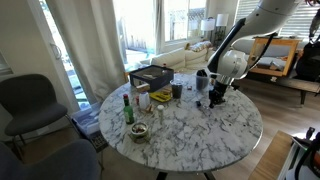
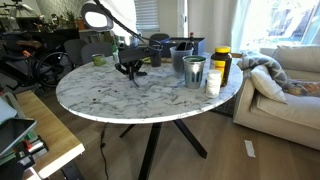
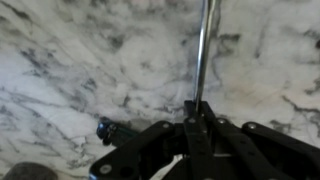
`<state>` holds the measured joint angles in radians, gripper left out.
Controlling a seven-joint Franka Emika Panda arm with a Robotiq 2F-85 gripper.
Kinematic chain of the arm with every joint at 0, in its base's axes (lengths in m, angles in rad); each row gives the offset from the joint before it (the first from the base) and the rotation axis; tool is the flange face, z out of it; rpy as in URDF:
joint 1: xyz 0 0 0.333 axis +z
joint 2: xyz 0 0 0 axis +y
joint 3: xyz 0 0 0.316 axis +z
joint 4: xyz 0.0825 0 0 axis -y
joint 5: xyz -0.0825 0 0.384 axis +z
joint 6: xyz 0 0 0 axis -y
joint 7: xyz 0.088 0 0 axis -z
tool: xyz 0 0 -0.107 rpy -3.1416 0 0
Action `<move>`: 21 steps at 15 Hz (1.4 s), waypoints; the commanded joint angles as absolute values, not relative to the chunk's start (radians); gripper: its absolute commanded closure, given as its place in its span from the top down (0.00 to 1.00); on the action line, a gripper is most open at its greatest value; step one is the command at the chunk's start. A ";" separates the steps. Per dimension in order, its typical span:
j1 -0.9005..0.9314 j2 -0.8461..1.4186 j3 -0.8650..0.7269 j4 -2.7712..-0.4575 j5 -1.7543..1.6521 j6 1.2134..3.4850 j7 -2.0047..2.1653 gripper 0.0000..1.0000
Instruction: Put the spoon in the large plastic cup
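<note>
My gripper (image 3: pixel 197 112) is shut on the thin metal handle of the spoon (image 3: pixel 205 50), which sticks out ahead of the fingers just above the marble tabletop (image 3: pixel 80 60). The spoon's bowl is out of the wrist view. In both exterior views the gripper (image 1: pixel 215 95) (image 2: pixel 130 68) hangs low over the round table. The large plastic cup (image 2: pixel 193 72) stands upright near the table's edge, well away from the gripper; it also shows in an exterior view (image 1: pixel 177 90).
Beside the cup stand a white bottle (image 2: pixel 213 82) and a yellow-lidded jar (image 2: pixel 221 62). A dark box (image 1: pixel 150 75), a green bottle (image 1: pixel 127 108) and a small bowl (image 1: pixel 138 131) sit on the table. A sofa (image 2: pixel 285 80) and chairs (image 1: pixel 30 100) surround it.
</note>
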<state>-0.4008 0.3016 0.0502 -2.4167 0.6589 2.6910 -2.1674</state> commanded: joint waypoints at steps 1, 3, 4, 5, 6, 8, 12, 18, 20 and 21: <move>-0.487 0.183 0.128 -2.430 0.887 2.563 -2.313 0.02; -0.380 0.227 0.037 -2.410 0.854 2.597 -2.276 0.08; -0.381 0.207 0.034 -2.410 0.869 2.579 -2.285 0.08; -0.383 0.194 0.032 -2.412 0.874 2.572 -2.286 0.02; -0.371 0.197 0.051 -2.404 1.004 2.657 -2.318 0.02; -0.409 0.200 0.108 -2.362 1.146 2.659 -2.303 0.02; -0.411 0.193 0.122 -2.288 1.372 2.671 -2.303 0.02; -0.417 0.185 0.110 -2.229 1.566 2.693 -2.321 0.08; -0.424 0.181 0.108 -2.213 1.628 2.704 -2.346 0.08; -0.425 0.181 0.108 -2.211 1.635 2.704 -2.346 0.02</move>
<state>-0.4248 0.1807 0.1079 -2.2110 1.6349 2.7045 -2.3459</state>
